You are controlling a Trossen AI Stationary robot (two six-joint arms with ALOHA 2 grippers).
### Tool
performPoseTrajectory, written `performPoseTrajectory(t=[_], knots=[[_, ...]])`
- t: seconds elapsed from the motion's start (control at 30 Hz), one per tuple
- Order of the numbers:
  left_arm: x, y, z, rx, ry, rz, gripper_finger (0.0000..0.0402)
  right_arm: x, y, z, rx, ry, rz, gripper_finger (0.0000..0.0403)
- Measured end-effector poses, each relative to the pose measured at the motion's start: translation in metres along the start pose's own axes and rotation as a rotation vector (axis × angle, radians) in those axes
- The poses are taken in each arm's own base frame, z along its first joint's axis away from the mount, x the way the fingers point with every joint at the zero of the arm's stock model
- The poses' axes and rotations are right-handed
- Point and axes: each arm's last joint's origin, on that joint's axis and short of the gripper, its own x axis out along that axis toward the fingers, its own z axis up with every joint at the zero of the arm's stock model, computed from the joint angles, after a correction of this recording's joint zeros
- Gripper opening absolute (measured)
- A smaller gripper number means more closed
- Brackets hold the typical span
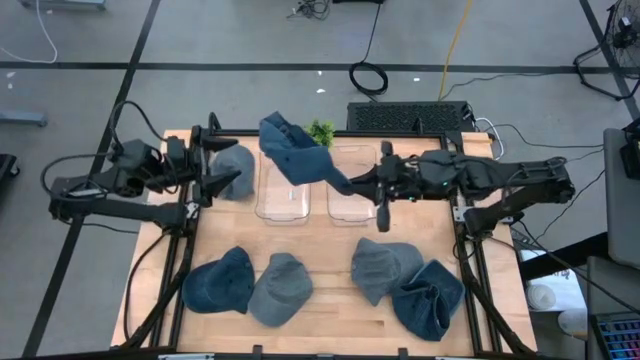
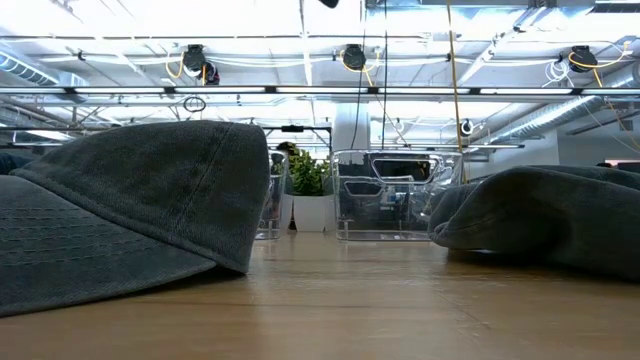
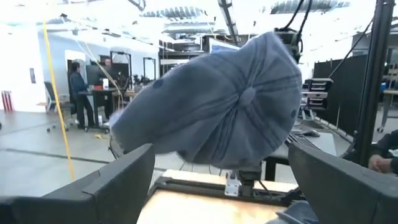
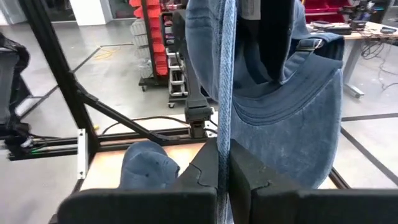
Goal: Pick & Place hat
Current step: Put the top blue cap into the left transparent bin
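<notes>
You are looking straight down on a wooden bench (image 1: 320, 250) framed in black rails, with an arm reaching in from each side.

At the left of the frame, the left tool (image 1: 222, 165) sits over the bench's upper left corner with its two fingers spread wide and nothing between them. Just beside it, toward the centre, a grey-blue cap (image 1: 236, 158) lies on the bench.

Moving right, two clear plastic bins stand side by side along the upper middle: the left bin (image 1: 283, 205) and the right bin (image 1: 347, 207). A small green plant (image 1: 321, 130) stands behind them at the back edge.

The hat (image 1: 298, 152) in play is a dark blue cap held up in the air, spread over the upper part of the left bin and reaching across to the right bin. The right tool (image 1: 366, 184) is clamped tight on one edge of it; from the right wrist camera you see blue fabric pinched in the seam between the two closed fingers (image 4: 205, 171), with the rest of the hat above them.

Along the lower part of the frame, four more caps rest on the bench: a dark blue one (image 1: 220, 281), a lighter grey-blue one (image 1: 281, 288) touching it, a grey-blue one (image 1: 384, 267), and a dark blue one (image 1: 429, 297) overlapping that.
</notes>
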Motion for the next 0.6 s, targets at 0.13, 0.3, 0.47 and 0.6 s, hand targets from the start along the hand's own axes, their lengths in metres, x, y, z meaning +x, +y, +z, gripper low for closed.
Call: performPoseTrajectory(t=[0.13, 0.3, 0.47, 0.6], knots=[[0.018, -0.002, 0.016, 0.048, 0.004, 0.008, 0.0379, -0.013, -0.004, 0.002, 0.003, 0.014, -0.006, 0.0000], [0.039, -0.003, 0.033, 0.100, 0.089, 0.041, 0.0379, -0.024, -0.006, 0.005, 0.004, 0.005, 0.004, 0.0000], [0.056, -0.004, 0.058, 0.161, 0.121, 0.042, 0.0379, -0.033, -0.007, 0.004, 0.049, 0.038, 0.069, 0.0000], [0.065, -0.007, 0.082, 0.209, 0.111, -0.014, 0.0379, -0.039, -0.008, 0.002, 0.080, 0.060, 0.070, 0.0000]])
